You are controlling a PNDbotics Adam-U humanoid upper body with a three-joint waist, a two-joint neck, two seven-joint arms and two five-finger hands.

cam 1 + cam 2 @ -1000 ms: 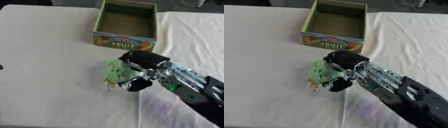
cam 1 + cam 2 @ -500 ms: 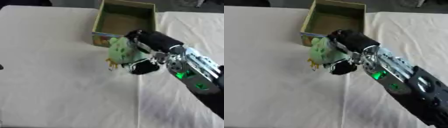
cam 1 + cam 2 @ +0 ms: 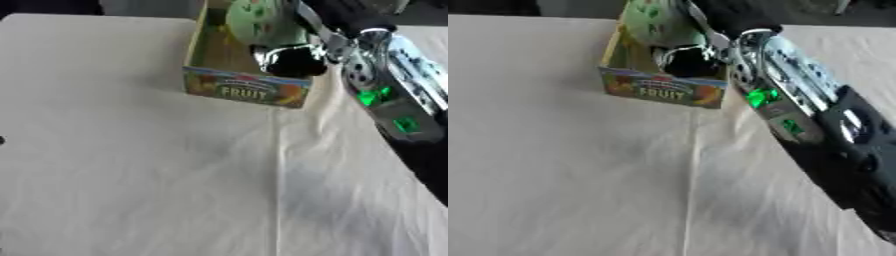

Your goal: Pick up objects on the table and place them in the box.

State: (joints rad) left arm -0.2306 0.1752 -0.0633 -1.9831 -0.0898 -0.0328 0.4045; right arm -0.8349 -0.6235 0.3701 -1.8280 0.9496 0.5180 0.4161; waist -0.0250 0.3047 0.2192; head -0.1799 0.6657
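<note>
While the pale green object [image 3: 255,21] hangs above the open box [image 3: 246,90] at the far side of the table [image 3: 131,165], the right hand [image 3: 293,57] has its dark fingers curled round it from the right. Its shape reads as rounded and blurred, so I cannot tell its long axis or which way it points. Only the right arm shows.

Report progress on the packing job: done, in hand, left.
Done: nothing visibly lies released in the box. In hand: the right hand holds the green object over the box opening. Left: let it go inside. No other objects show on the white cloth.
</note>
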